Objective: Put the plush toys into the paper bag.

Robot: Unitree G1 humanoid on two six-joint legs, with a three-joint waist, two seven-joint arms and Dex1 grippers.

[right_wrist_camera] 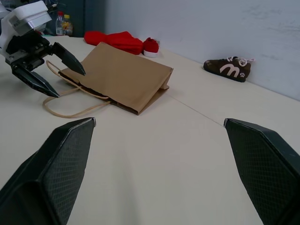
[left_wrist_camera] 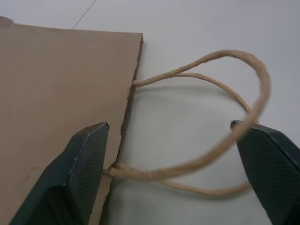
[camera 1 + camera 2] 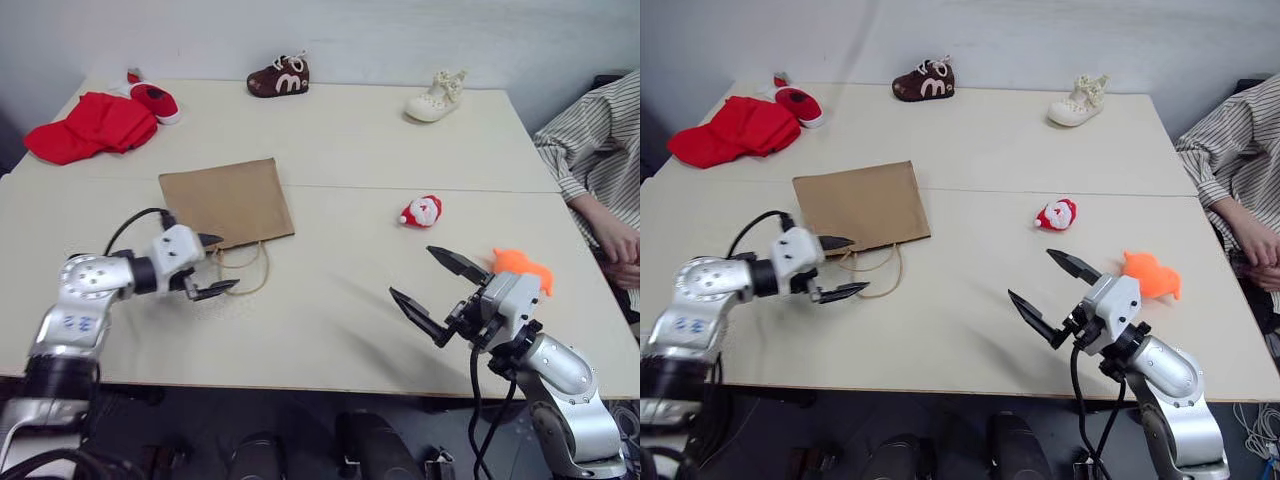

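Bag (image 3: pixel 226 203) lies flat on the table (image 3: pixel 330 320), brown kraft paper, mouth edge toward me, its tan cord handles (image 3: pixel 247 268) looping out onto the tabletop. From the head camera I see my left gripper (image 3: pixel 211 266) just at that mouth edge, jaws spread, nothing held. The left wrist view adds what the head view cannot resolve: the serrated paper edge runs between my two fingers (image 2: pixel 79 168), and one cord loop arcs across the gap, its far bend passing right at the other fingertip; I cannot tell whether the cord touches it. The right wrist view gives a low side look at the bag, showing the bottom fold slightly raised and the left gripper poised over the handles. My right gripper (image 3: pixel 432 290) hovers above the near right part of the table, jaws wide apart and empty. The orange plush (image 3: pixel 1151 275) lies just beyond that gripper's body, rounded, bright, partly hidden behind it in the left eye view, clearer in the right eye view. The Santa plush (image 3: pixel 422 211) sits farther back, between the right gripper and the bag, red and white, well apart from both. Along the far edge: red cloth (image 3: pixel 85 128), red shoe (image 3: pixel 156 101), brown shoe (image 3: pixel 280 77), cream shoe (image 3: pixel 437 97). A person's striped sleeve (image 3: pixel 590 150) shows at the table's right side.
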